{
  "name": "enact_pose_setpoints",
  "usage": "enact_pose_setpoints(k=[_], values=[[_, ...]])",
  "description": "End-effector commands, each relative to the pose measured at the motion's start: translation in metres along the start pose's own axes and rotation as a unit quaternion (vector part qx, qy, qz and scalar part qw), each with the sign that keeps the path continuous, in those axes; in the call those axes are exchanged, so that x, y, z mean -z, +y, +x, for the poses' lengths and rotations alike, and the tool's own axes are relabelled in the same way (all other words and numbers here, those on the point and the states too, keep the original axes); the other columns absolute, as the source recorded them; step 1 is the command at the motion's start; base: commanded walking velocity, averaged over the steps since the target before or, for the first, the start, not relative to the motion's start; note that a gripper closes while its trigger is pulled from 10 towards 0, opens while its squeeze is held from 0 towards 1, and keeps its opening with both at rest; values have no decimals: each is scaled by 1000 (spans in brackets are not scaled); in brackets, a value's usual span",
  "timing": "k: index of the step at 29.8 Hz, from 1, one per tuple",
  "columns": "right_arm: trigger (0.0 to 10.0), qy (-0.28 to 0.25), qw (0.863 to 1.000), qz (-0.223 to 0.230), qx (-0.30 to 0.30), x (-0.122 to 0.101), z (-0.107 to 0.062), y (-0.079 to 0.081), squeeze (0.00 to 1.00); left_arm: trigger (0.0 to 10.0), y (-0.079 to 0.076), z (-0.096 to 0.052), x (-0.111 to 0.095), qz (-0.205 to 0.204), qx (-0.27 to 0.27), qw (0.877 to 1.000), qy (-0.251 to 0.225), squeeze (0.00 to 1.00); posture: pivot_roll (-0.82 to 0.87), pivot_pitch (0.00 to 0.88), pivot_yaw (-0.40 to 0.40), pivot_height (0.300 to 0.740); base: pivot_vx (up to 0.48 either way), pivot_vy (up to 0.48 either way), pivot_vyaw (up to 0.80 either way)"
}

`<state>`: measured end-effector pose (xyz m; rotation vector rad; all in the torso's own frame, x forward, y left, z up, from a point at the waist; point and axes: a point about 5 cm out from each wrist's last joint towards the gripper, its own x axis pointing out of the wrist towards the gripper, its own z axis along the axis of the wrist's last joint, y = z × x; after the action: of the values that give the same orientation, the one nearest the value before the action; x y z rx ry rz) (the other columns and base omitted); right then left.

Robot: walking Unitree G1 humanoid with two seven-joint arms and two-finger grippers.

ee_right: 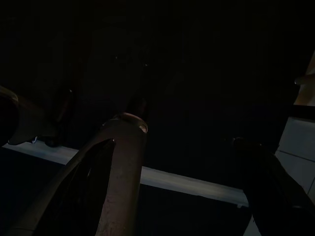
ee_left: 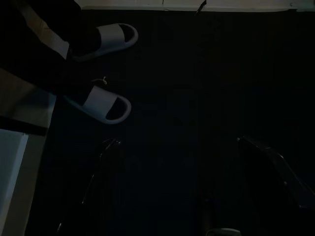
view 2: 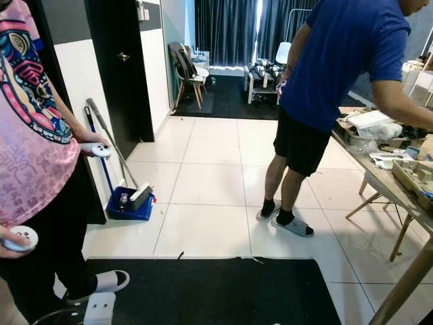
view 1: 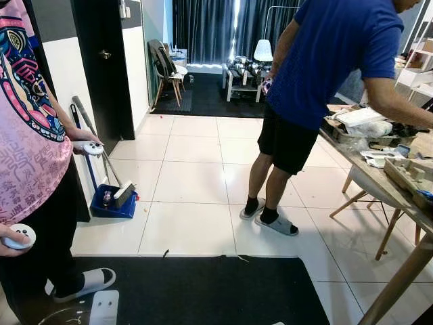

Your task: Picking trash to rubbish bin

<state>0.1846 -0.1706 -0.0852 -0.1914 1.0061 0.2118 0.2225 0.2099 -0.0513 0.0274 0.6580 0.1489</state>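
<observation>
- Black mat (view 1: 203, 291) lies nearest the robot; at its far edge, where it meets the white tile floor (view 1: 196, 183), lie two small scraps: a dark sliver (view 1: 165, 253) and a pale strip (view 1: 241, 258).
- Both scraps look light, thin and flimsy, probably paper or plastic. They lie flat, so I judge a pinch at one end, fingertips pressed to the floor, is the surest hold.
- No rubbish bin can be made out. One blue dustpan (view 1: 114, 202) with a brush in it stands by the left wall, beyond the scraps.
- Two people stand ahead: one in a pink shirt (view 1: 27, 135) with two white controllers, one in a blue shirt (view 1: 335, 61) at the cluttered table (view 1: 379, 176).
- Left gripper (ee_left: 197, 187) hangs over the mat near two white slippers (ee_left: 103, 103); its fingers are spread apart and hold nothing.
- Right gripper (ee_right: 187, 187) hangs in shade, likewise spread and empty-handed.
</observation>
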Motion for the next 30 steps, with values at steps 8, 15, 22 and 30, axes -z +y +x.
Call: enact_pose_setpoints(k=[8,15,22,30], values=[[10000,-2,1000,0,2,-3,0,-2,0,10000,3,0,1,17,2,1000,8,0,58,0,-18,740,0,0,0],[10000,-3,1000,-1,1,-4,0,-1,0,10000,3,0,0,18,3,1000,7,0,59,0,-17,740,0,0,0],[10000,-4,1000,-2,1,-4,1,-1,0,10000,3,0,1,18,2,1000,8,0,60,0,-17,740,0,0,0],[10000,-4,1000,-6,0,-5,1,-1,0,10000,3,1,0,19,2,1000,7,0,60,0,-17,740,0,0,0]])
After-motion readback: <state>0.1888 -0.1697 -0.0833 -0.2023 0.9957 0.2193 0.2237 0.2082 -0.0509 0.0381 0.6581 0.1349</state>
